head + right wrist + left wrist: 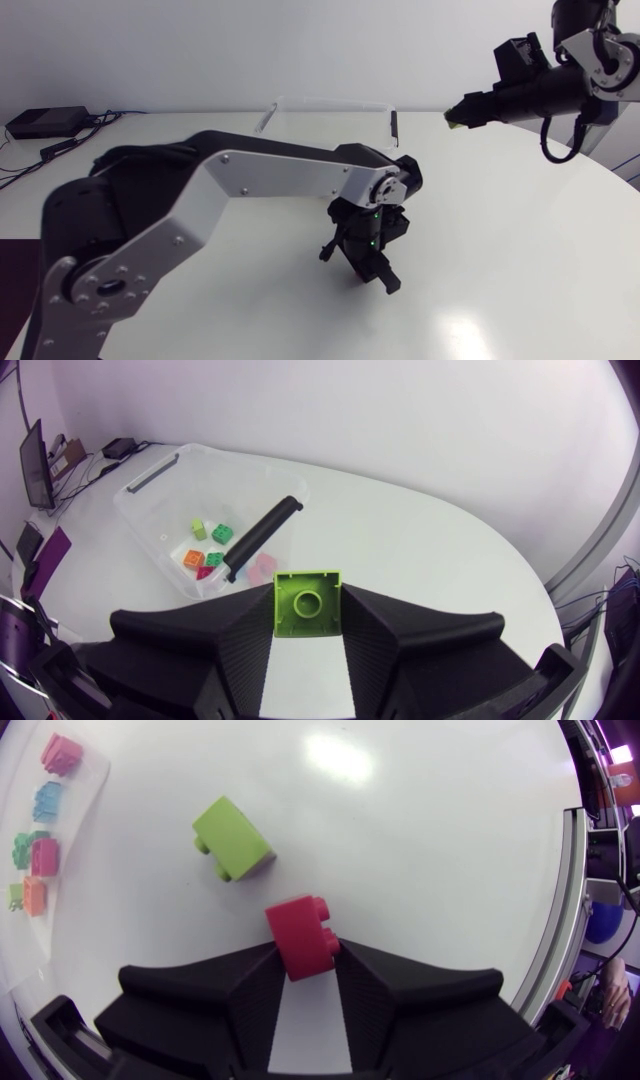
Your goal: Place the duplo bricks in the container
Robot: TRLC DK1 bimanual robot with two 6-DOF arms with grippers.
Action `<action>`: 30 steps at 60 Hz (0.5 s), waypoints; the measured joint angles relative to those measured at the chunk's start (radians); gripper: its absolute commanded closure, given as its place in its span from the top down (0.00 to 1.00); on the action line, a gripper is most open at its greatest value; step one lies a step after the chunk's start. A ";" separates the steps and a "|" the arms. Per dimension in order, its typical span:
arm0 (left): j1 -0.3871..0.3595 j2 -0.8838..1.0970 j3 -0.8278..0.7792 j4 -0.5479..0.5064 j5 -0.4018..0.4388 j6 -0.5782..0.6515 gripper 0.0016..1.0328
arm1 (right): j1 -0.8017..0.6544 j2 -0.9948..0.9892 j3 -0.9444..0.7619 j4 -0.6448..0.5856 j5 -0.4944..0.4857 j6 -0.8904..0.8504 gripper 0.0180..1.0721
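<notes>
The left fingers (240, 990) are clamping one red brick (302, 937) between their tips, down on the counter (430, 850). One lime brick (233, 838) is lying just ahead of them. The right fingers (240, 640) are gripping one green brick (307, 603) above the counter. Ahead of them, one clear container (160, 465) is holding at least six small bricks (192, 558).

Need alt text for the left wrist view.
Left gripper shut on a red brick over the white table. A lime brick lies just ahead, apart from it. Off to one side, a clear container holds several coloured bricks.
</notes>
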 measured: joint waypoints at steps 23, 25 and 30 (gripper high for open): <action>0.103 -0.364 -0.085 0.066 -0.134 0.000 0.25 | 0.143 0.143 0.142 0.003 0.026 0.044 0.27; 0.119 -0.386 -0.085 0.072 -0.136 0.000 0.25 | 0.156 0.160 0.154 0.008 0.030 0.045 0.27; 0.161 -0.426 -0.085 0.079 -0.138 0.000 0.25 | 0.187 0.196 0.186 0.016 0.046 0.045 0.27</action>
